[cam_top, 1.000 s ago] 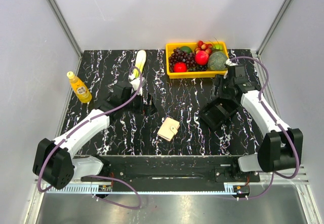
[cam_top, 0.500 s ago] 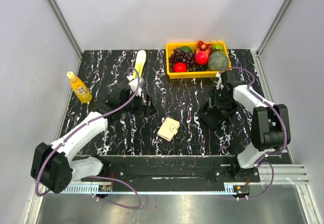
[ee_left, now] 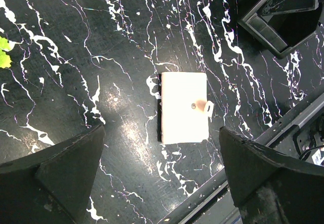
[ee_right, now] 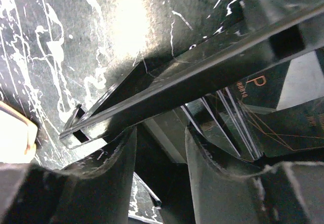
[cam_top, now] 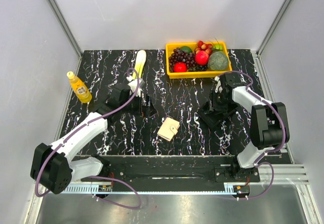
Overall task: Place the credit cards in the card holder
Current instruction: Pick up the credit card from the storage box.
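We see the left gripper point(ee_left: 161, 150) wide open near the closed card holder point(ee_left: 183, 107). With the right gripper point(ee_right: 161, 143) down in the black tray point(ee_right: 202, 77), we cannot tell its grip.

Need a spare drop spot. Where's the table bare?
Bare: strip between yellow fruit tray and beige folding wallet; back-left patch between orange-yellow bottle and pale yellow elongated object. Crowded: right side, around black open box and right arm.
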Motion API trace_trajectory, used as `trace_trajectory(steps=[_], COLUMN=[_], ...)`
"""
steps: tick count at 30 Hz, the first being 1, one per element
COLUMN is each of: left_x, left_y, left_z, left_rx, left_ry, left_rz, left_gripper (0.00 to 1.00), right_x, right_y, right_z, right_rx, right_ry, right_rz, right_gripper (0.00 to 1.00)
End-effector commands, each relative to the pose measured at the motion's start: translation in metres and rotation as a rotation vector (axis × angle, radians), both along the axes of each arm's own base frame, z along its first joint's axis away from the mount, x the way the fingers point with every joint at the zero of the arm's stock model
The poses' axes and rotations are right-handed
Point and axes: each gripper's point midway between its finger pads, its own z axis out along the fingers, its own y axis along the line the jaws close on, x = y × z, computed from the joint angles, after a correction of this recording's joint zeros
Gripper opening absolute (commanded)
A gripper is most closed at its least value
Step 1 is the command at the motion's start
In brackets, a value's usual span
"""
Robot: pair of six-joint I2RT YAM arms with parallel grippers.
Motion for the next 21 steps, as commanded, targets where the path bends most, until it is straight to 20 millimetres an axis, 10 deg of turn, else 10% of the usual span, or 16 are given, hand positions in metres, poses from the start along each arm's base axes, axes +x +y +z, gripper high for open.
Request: trace_trajectory(steps=[1, 6, 11, 21], left_x=[0.000, 0.001, 0.000, 0.000], left_y=[-0.005, -0.006, -0.007, -0.007], left_z=[0.010, 0.010, 0.008, 0.008], left_rx=[-0.035, -0.038, -0.038, -0.039], left_ry=[-0.029, -0.028, -0.023, -0.023], left_rz=[-0.015, -0.013, -0.019, -0.022], left_gripper=[0.99, 0.99, 0.99, 0.99], right_x=[-0.002, -0.003, 0.019, 0.013], right_y=[0.012, 0.011, -0.019, -0.013], right_z=[0.014, 0.024, 0.044, -0.003], right_rx=[0.082, 0.079, -0.065, -0.040], right_ry=[-0.033, -0.063, -0.198, -0.061], right_rz=[0.003, 0.003, -0.116, -0.099], right_gripper=[0.46, 0.43, 0.65, 0.65])
